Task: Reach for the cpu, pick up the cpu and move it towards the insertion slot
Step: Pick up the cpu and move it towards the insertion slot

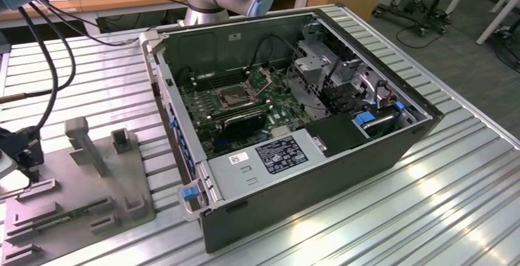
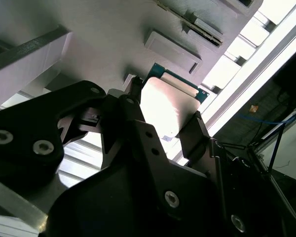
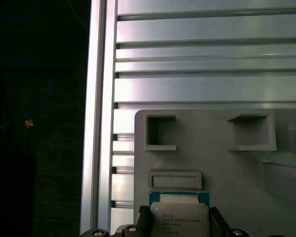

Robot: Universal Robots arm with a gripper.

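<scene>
Gripper (image 2: 165,108) is down over the grey tray (image 1: 134,181) at the lower left of the exterior view; fingers (image 2: 192,131) narrow, set against two opposite edges of the cpu (image 3: 180,217); I read that as a grip.

Edge hold makes sense to me; it keeps the pads off the metal face and off whatever contacts are underneath, and it keeps the chip square to the wrist.

Cpu is at the tray's edge, just beside a shallow rectangular recess, pale face toward the cameras in both wrist views; can't tell if it's lifted off the tray or resting on it.

The tray's blocks and pockets look meant to park parts in known poses; the memory stick (image 1: 58,218) lies in one, near the frame's bottom left.

Insertion slot (image 1: 230,98) sits on the green board inside the computer case (image 1: 325,175), centre of the exterior view, well apart from the chip; the case lies on its side with the panel off, so I judge the socket faces up for a top-down approach.

Pickup looks done or nearly; the carry isn't.
</scene>
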